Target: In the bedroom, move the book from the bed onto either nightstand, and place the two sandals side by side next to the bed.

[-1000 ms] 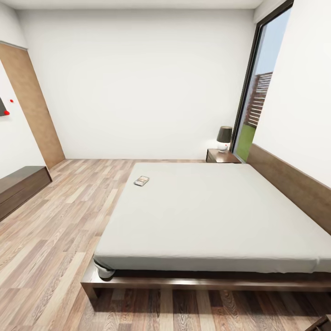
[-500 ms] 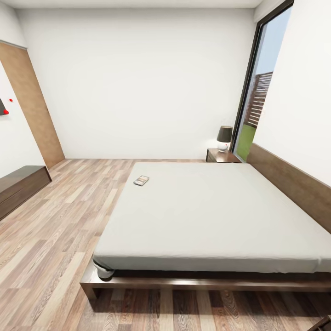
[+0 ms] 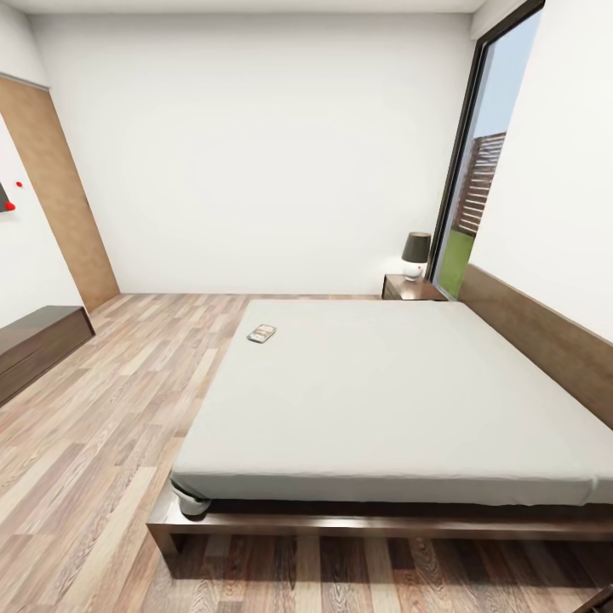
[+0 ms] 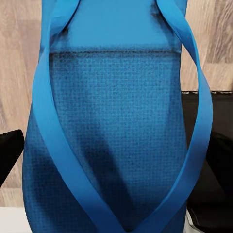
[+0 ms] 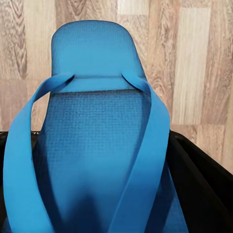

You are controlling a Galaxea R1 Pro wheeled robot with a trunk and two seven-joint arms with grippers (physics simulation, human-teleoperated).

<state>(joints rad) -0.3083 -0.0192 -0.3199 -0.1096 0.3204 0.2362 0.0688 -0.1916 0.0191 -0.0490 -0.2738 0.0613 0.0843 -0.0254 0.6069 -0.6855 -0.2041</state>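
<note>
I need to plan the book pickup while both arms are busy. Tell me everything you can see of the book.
The book shows in the head view as a small, thin, flat rectangle lying on the off-white mattress of the bed, near the mattress's far left corner, close to its left edge. Its cover looks pale grey with darker patches; lettering is too small to read. It lies turned slightly askew to the mattress edge. Only the mattress touches it.

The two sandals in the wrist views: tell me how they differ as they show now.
The sandal in the left wrist view runs past that picture's far edge, its end cut off; the sandal in the right wrist view shows its whole rounded end against the plank floor. The former's straps spread wider across the picture. Both are bright blue with thin straps, very close to the cameras.
</note>
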